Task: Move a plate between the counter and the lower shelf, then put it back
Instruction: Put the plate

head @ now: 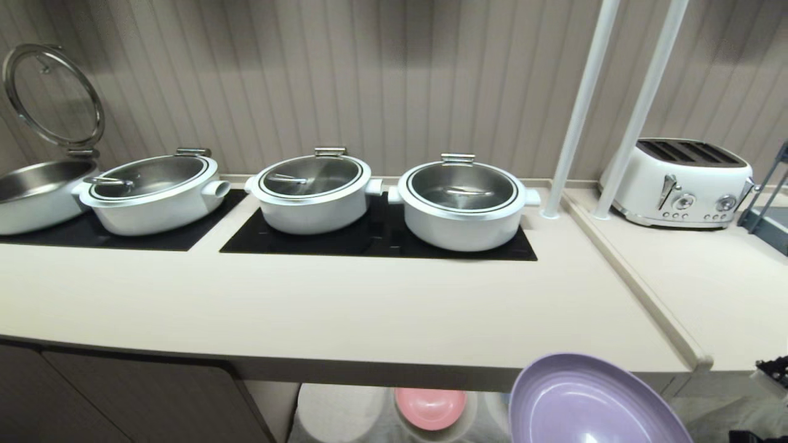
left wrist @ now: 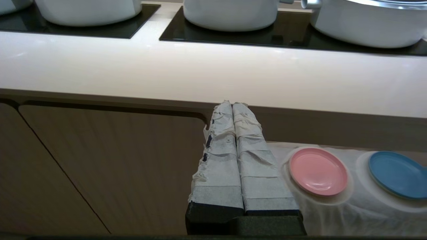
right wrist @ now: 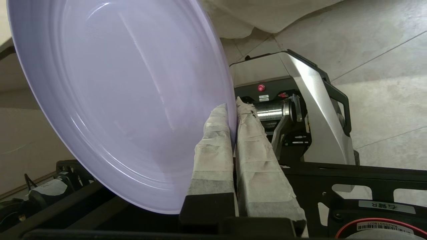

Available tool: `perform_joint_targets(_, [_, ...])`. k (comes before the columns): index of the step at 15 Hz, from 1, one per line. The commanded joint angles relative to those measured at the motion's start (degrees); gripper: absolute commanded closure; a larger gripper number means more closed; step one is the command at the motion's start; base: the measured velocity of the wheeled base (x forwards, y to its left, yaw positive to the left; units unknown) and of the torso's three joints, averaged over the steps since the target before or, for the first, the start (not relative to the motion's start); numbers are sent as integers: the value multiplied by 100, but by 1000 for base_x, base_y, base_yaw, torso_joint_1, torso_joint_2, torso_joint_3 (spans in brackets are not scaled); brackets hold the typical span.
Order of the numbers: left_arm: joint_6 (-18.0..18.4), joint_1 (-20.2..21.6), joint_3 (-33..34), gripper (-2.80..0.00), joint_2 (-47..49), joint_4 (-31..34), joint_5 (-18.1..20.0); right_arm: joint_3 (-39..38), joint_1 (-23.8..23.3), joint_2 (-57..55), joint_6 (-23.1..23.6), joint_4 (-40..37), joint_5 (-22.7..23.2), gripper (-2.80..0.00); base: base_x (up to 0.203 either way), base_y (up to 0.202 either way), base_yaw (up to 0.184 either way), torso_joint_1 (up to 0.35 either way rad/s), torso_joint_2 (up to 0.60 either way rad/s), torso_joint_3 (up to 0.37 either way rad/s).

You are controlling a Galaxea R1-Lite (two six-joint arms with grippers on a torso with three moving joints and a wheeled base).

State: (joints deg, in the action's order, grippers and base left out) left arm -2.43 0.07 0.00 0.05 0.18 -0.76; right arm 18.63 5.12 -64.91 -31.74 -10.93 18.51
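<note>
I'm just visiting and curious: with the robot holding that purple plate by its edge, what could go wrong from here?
1. The right end effector pinches only the rim of the plate, which hangs tilted, so it might slip out.
2. The plate sits just below the counter's front edge; lifting it could knock that edge.
3. Lowering it to the shelf could bump the pink plate.

My right pincer (right wrist: pixel 232 110) pinches the lilac plate's (right wrist: pixel 120 96) rim between taped fingers (right wrist: pixel 213 146); the plate stands tilted.
</note>
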Motion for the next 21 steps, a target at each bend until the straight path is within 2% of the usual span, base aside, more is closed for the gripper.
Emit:
perform_joint_targets(1, [-4,1,0,0,4,-1,-3,1,-2,5,-17,-5,12,0,0,-194,0,1,4,5])
perform_joint_targets(13, [5,-2,0,0,4,-9,-3,9,-73,5,-17,-67,12,0,0,-189,0,2,2,2])
perform_joint_targets(21, [5,1,0,0,4,-9,-3,9,-90,-4,-26,-58,12,0,0,-9,0,1,0,0])
